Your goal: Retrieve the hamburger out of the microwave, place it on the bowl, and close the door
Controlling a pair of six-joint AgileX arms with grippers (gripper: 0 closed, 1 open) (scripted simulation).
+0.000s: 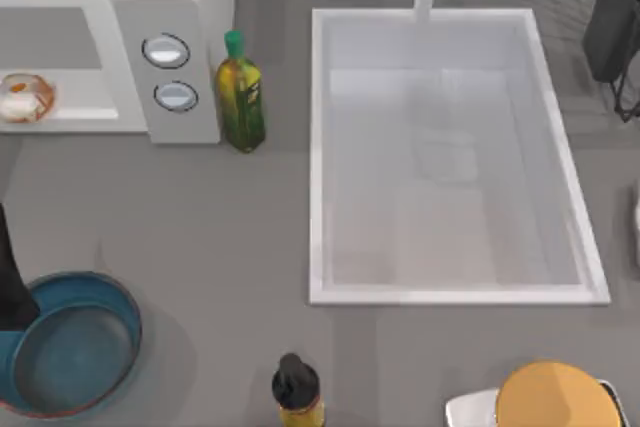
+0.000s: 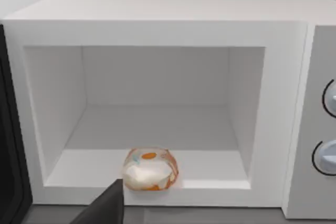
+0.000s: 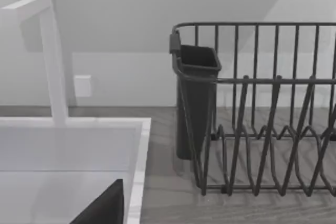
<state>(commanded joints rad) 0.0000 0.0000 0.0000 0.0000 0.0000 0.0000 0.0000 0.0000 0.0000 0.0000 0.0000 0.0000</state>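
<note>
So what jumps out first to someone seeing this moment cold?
The microwave stands open at the table's far left, with the hamburger sitting at the front edge of its cavity floor. Next, the big white sink fills the middle of the table. The teal bowl waits at the near left corner.

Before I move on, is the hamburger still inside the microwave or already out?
Inside. The hamburger sits on the microwave cavity floor near its front edge.

The left arm (image 1: pixel 12 282) covers part of the bowl (image 1: pixel 80 347) — the picture's edge cuts both off.
</note>
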